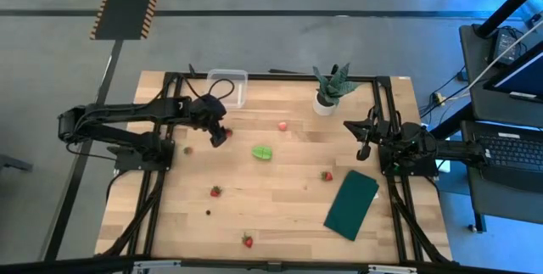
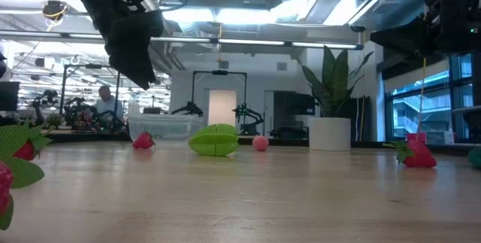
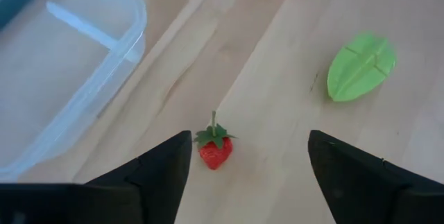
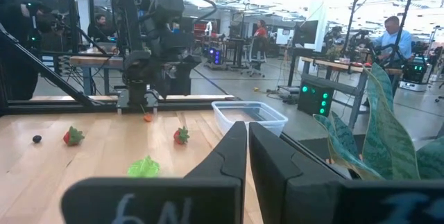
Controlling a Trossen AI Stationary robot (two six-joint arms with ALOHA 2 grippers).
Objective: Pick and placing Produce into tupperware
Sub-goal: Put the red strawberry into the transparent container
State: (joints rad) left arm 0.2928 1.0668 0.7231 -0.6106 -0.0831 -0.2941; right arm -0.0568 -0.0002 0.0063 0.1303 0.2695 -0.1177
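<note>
Left gripper (image 3: 243, 175) wide open over desk (image 1: 280, 215), strawberry (image 3: 214, 148) below fingers, seemingly untouched, just beside tub (image 1: 227, 87). Right gripper (image 4: 248, 148) shut, empty, parked near plant (image 1: 330, 87).

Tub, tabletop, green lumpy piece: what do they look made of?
Tub: clear, glossy plastic by the look; the wood shows through its walls. Tabletop: pale wood planks, matte, with visible grain and seams. Green lumpy piece: likely moulded plastic, uniform bright colour with sharp ridges, though that is a guess.
</note>
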